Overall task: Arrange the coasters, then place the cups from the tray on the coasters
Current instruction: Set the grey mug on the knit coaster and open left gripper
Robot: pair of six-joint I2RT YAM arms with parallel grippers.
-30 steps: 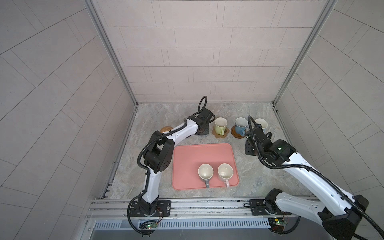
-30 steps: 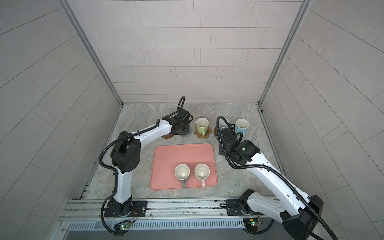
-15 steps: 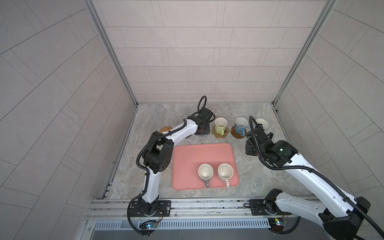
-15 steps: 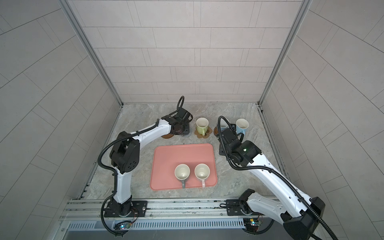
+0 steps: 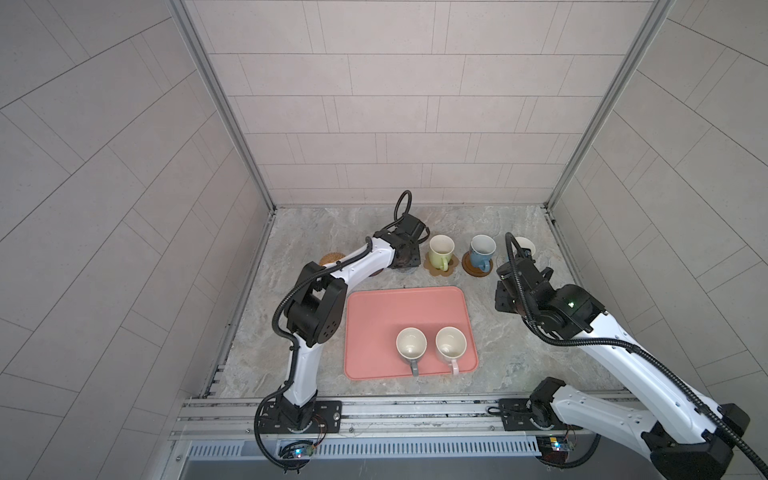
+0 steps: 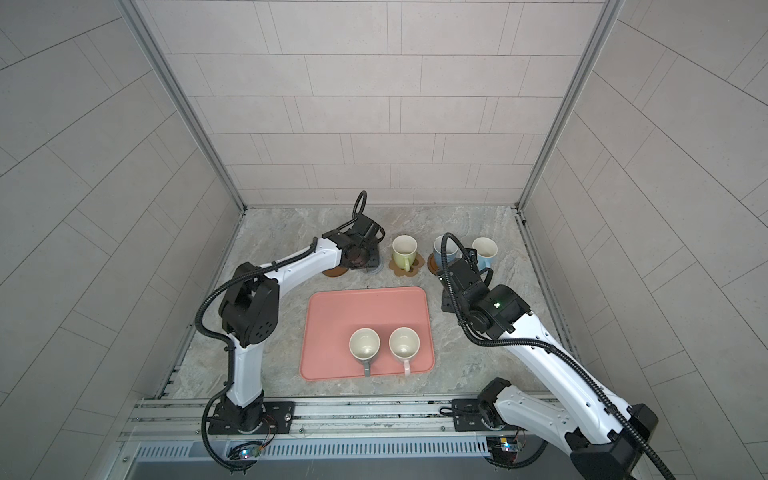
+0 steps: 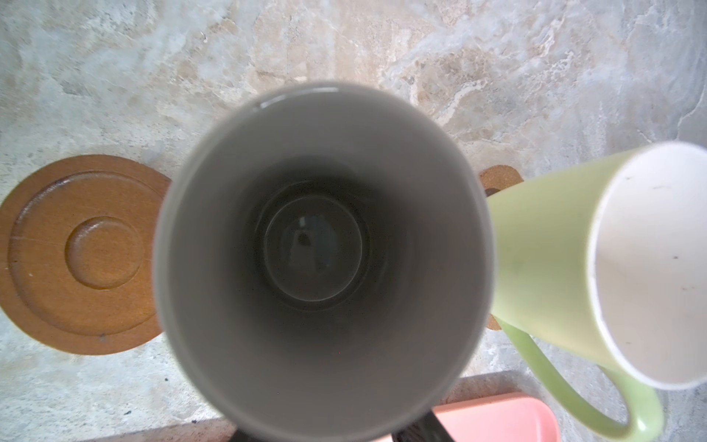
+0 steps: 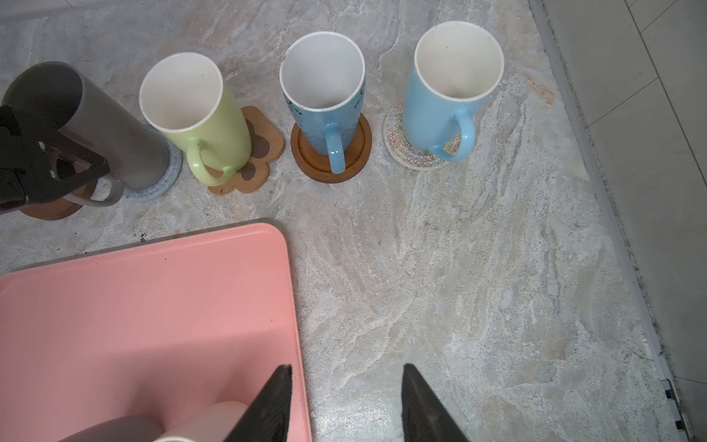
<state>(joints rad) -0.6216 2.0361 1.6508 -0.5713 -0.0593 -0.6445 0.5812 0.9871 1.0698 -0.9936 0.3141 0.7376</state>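
As left fingers flank grey mug, coaster beneath

We see a worktop that looks like grey and tan stone with wavy lines. Tiny dark specks lie on it. At 12 o'clock a back wall of pale tiles stands. There is a side wall at 9 o'clock and another at 3 o'clock. A metal post runs up one back corner and a second post runs up the other. At 6 o'clock a metal rail lies along the worktop's edge. Just past it we see a grey grille with many little slots.
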